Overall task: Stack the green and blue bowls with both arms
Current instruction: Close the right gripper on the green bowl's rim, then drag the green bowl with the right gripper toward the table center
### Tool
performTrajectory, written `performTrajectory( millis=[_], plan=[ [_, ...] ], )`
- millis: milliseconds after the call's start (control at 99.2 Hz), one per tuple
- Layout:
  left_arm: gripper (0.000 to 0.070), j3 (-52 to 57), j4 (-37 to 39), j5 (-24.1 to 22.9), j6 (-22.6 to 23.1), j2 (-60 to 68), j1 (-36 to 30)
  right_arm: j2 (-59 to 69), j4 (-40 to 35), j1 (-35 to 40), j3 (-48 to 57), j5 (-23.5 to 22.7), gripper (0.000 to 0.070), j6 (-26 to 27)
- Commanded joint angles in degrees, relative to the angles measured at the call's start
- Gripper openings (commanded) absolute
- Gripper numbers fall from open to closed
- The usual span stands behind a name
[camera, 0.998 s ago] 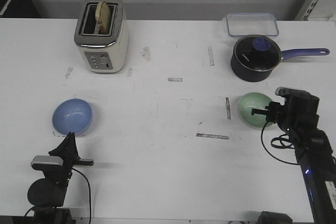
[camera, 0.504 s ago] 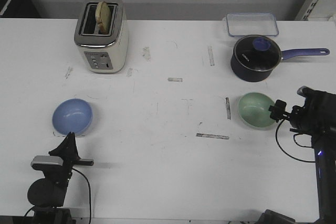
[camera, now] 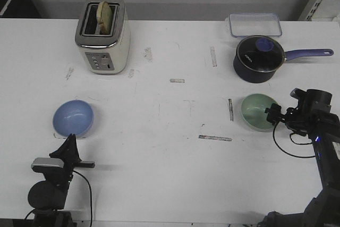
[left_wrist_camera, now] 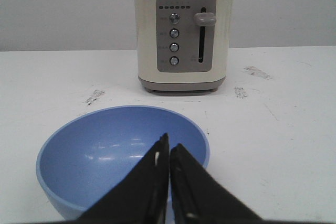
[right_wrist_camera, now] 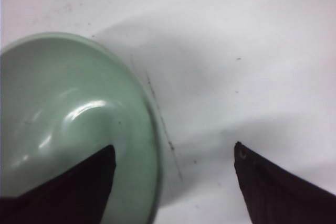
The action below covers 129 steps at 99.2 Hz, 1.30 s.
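Note:
The blue bowl (camera: 73,118) sits upright at the front left of the table; it also shows in the left wrist view (left_wrist_camera: 105,156). My left gripper (camera: 70,141) is shut and empty, its tips just in front of that bowl's near rim (left_wrist_camera: 168,148). The pale green bowl (camera: 258,111) sits upright at the right. My right gripper (camera: 272,113) is open at the bowl's right rim. In the right wrist view (right_wrist_camera: 174,150) one finger is over the inside of the green bowl (right_wrist_camera: 68,114) and the other over the table outside it.
A cream toaster (camera: 102,35) with bread in it stands at the back left, beyond the blue bowl (left_wrist_camera: 181,30). A dark navy saucepan with a glass lid (camera: 258,59) and a clear lidded box (camera: 255,24) stand behind the green bowl.
My right gripper came down from above the green bowl to its right rim. The left arm and both bowls have not moved.

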Motion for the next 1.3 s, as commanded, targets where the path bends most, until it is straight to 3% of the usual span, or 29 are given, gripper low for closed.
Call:
performTrajectory(
  millis=[0,111,222,343,434,736,897,1190,1291],
  plan=[
    [0.0002,-1.25,0.85,-0.17,0.09,-0.13,-0.04,0.79,1.2,0.24,0.92,0.17,0.0354,0.2],
    [0.0002,-1.25,0.85,-0.17,0.09,-0.13,-0.04,0.79,1.57,0.33,0.92,0.87,0.0205,0.22],
    [0.0002,-1.25,0.85,-0.17,0.09,-0.13,-0.04,0.79,1.49,0.33,0.9,1.77,0.0156,0.2],
    [0.0002,-1.25,0.85,-0.17,0.09,-0.13,-0.04,0.79,1.42,0.31,0.9,1.73,0.0041,0.22],
    [0.0002,-1.25,0.85,-0.17,0.09,-0.13,-0.04,0.66,1.46,0.31,0.92,1.57,0.001,0.2],
    [0.0002,-1.25,0.85,-0.17,0.09,-0.13,-0.04,-3.63,1.4,1.03,0.92,1.07,0.0009,0.94],
    [0.0002,-1.25,0.85,-0.17,0.09,-0.13,-0.04,-7.8,1.01,2.93,0.92,0.9,0.0009,4.94],
    [0.0002,-1.25,0.85,-0.17,0.09,-0.13,-0.04,-9.75,4.07,17.7,0.7,1.11,0.0009,14.49],
    [0.0002,-1.25,0.85,-0.17,0.09,-0.13,-0.04,-8.44,7.23,24.04,0.48,2.14,0.0009,20.46]
  ],
)
